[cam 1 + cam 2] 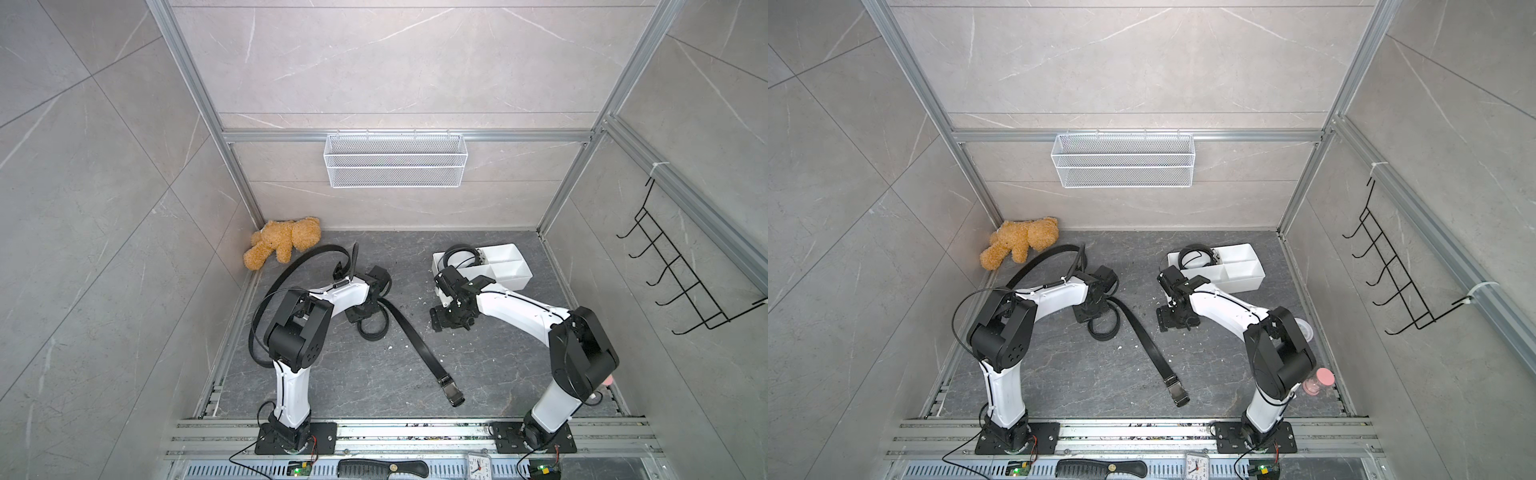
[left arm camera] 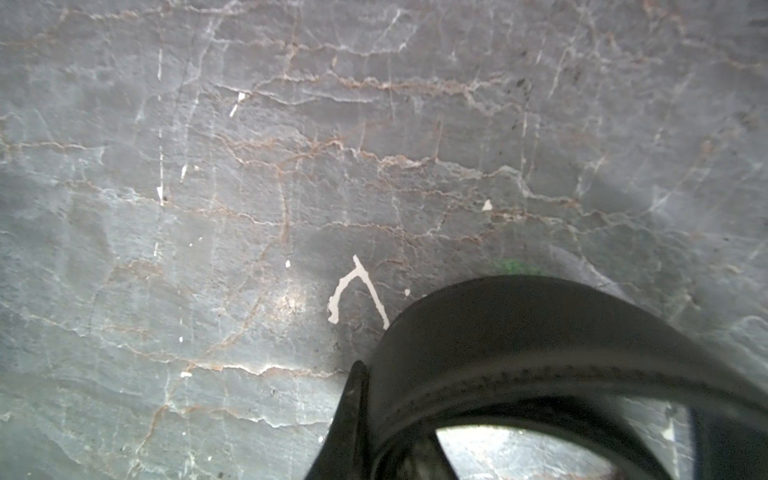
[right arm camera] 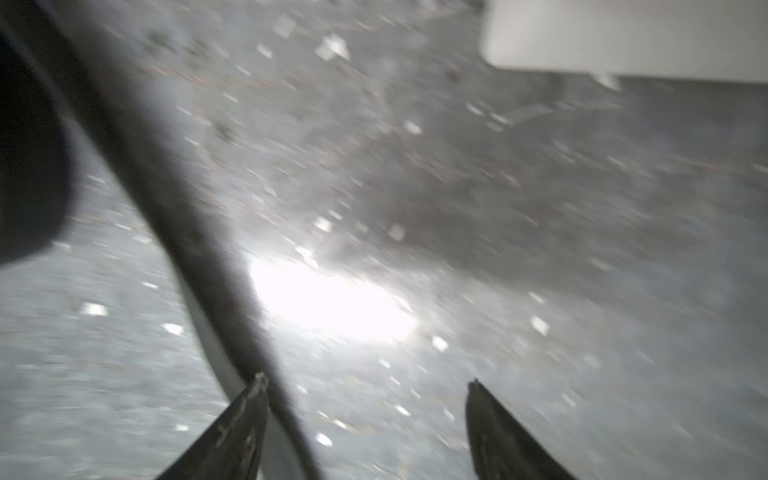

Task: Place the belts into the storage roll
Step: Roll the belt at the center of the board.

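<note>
loose belt (image 1: 328, 249): a long, narrow black strap is lying uncoiled in a wide arc at the left of the dark grey marbled table (image 2: 291, 166), curving round the left arm, well apart from the tray.
left gripper (image 1: 365, 318): it is reaching down low over the table with its jaws pressed together, pinching the ring of the half-coiled belt; the left wrist view is showing one finger (image 2: 353, 415) lying against the outside of the strap.
half-coiled belt (image 1: 415, 338): a second black strap is sitting partly wound into a ring under that gripper, its tail running straight out to a dark metal buckle (image 1: 451, 390) near the table's front.
right gripper (image 3: 366, 382): it is hovering low, spread wide and holding nothing; a blurred dark strap is passing just beside one finger, and I cannot tell whether they are touching.
storage roll (image 1: 513, 283): the shallow white plastic tray with four compartments is sitting at the right rear.
coiled belt (image 1: 460, 248): a third black strap, wound up, is lying in the tray's left end compartment.
step in hand: the second belt seems to be getting rolled up, with one of three stowed.
next move: it is likely calling for the left pinch to be keeping the ring firm while the open right jaws are feeding the tail round, then for the coil to be carried to a free compartment without springing open.
</note>
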Controlling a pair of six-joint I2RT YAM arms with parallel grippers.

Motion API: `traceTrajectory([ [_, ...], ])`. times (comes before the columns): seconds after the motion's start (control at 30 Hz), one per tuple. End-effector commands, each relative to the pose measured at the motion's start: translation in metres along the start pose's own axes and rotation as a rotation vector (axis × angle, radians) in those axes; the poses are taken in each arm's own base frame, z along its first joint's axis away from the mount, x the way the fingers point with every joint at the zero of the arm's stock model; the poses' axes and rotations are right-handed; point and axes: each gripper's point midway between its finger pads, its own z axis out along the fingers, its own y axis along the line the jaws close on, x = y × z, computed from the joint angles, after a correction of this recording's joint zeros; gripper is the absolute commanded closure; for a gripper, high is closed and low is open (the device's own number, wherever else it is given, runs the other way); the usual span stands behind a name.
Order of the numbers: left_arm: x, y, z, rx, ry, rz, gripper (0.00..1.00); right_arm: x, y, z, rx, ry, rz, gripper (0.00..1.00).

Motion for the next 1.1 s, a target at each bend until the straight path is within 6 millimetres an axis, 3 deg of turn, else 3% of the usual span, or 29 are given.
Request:
traceTrajectory([
  [0.0, 0.033, -0.037, 0.053, 0.124, 0.098, 0.003, 1.00, -0.005, 0.043, 0.025, -0.290, 0.025, 0.006, 0.28],
  [0.1, 0.035, -0.038, 0.054, 0.130, 0.108, 0.006, 1.00, -0.007, 0.061, 0.020, -0.418, -0.017, 0.050, 0.29],
  [0.17, 0.037, -0.039, 0.054, 0.134, 0.113, 0.010, 1.00, -0.004, 0.063, 0.018, -0.439, -0.037, 0.069, 0.29],
  [0.37, 0.040, -0.043, 0.053, 0.144, 0.120, 0.020, 1.00, 0.036, 0.055, 0.046, -0.314, 0.080, 0.022, 0.32],
  [0.57, 0.046, -0.054, 0.050, 0.190, 0.142, -0.026, 1.00, 0.066, 0.049, 0.053, -0.114, 0.108, -0.048, 0.54],
  [0.63, 0.051, -0.058, 0.051, 0.210, 0.164, -0.064, 1.00, 0.066, 0.045, 0.049, -0.047, 0.082, -0.068, 0.60],
  [0.77, 0.057, -0.057, 0.050, 0.229, 0.191, -0.149, 1.00, 0.056, 0.035, 0.033, 0.118, 0.017, -0.095, 0.85],
  [0.83, 0.057, -0.058, 0.048, 0.239, 0.194, -0.179, 1.00, 0.054, 0.038, 0.026, 0.151, 0.008, -0.078, 0.90],
  [0.97, 0.055, -0.069, 0.043, 0.269, 0.211, -0.188, 1.00, 0.048, 0.070, 0.021, 0.107, -0.002, -0.002, 0.97],
  [1.07, 0.059, -0.075, 0.047, 0.274, 0.234, -0.178, 1.00, 0.032, 0.091, 0.019, 0.127, -0.038, 0.015, 0.97],
])
